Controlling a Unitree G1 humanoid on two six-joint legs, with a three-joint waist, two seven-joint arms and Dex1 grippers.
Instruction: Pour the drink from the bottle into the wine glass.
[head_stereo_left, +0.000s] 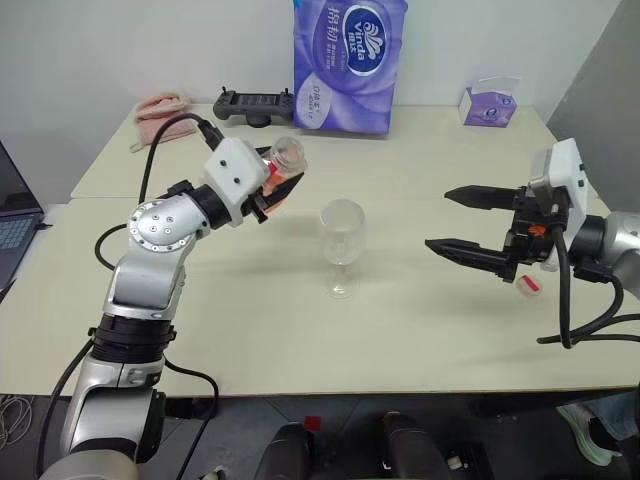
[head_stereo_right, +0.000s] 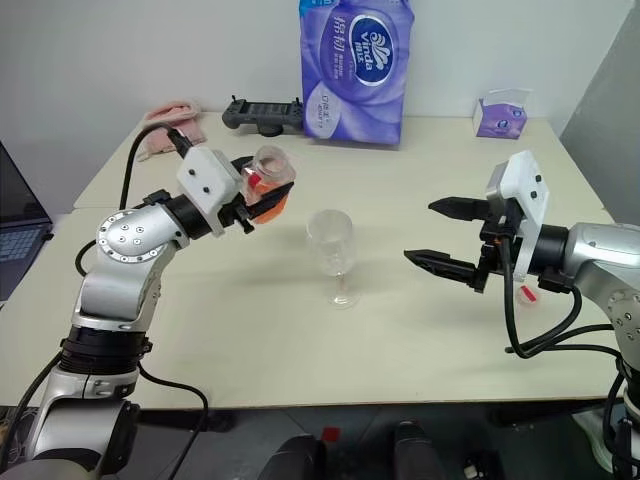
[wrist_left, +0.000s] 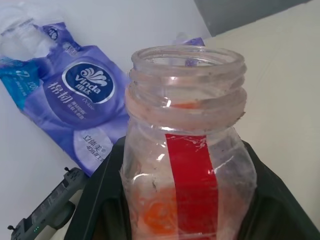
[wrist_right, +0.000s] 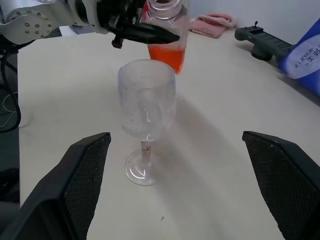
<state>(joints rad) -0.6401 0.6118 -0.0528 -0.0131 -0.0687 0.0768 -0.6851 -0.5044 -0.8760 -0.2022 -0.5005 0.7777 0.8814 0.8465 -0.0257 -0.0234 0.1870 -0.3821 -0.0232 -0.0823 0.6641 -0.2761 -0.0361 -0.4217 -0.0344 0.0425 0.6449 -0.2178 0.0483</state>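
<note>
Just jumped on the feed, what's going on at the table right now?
The left gripper is shut on the bottle, held off the table beside the wine glass. The bottle's mouth is uncapped, with the orange-red drink low inside it. The glass stands upright on the table and looks empty, so pouring has not begun. The right gripper hangs open on the glass's other side, holding nothing.

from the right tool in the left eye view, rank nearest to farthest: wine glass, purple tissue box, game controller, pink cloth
Measured from the right tool:
1. wine glass, standing mid-table toward the robot's left of the tool.
2. purple tissue box, at the far edge on the right side.
3. game controller, at the far edge, left of the tissue pack.
4. pink cloth, far left corner.
</note>
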